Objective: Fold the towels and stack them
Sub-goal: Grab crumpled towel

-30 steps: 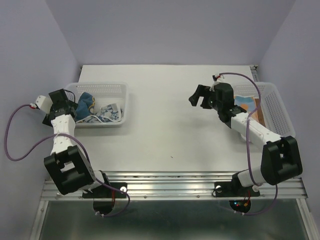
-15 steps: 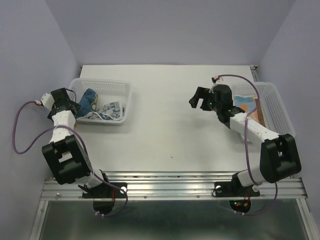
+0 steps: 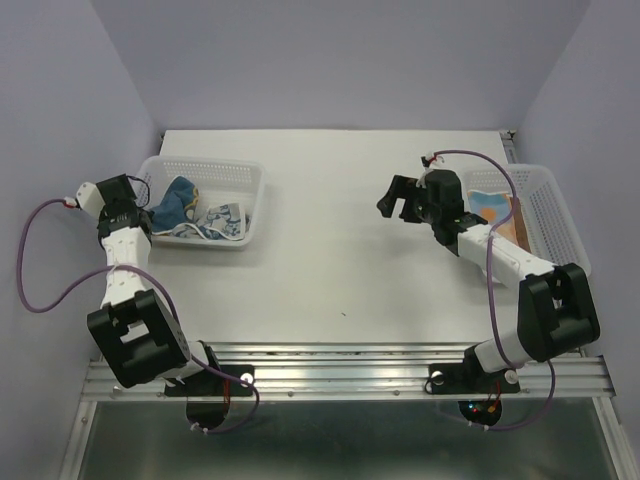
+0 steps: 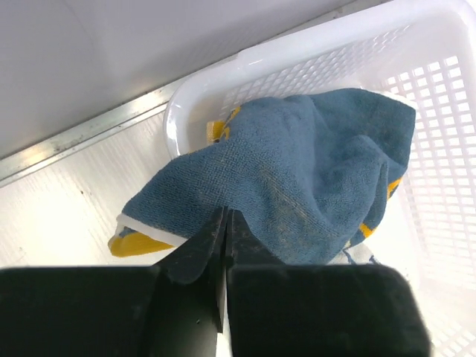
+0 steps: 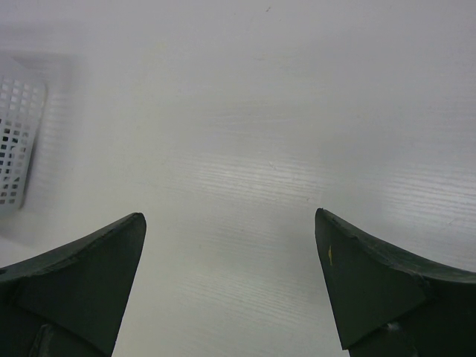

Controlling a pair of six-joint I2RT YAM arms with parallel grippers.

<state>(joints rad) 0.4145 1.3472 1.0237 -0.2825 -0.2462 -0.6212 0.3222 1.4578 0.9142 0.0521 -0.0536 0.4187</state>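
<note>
We see the left jaws shut and empty just over the blue towel (image 4: 297,171), which spills over the left rim of the left basket (image 3: 255,180). To the right of that basket the worktop (image 3: 330,270) lies bare, and the right jaws hang wide and empty above it. A second ago the left jaws stood wide apart.

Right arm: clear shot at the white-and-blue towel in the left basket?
Likely yes: right gripper is open, bare table between, white-and-blue towel lies uncovered; left gripper is shut and empty over the blue towel beside it.
</note>
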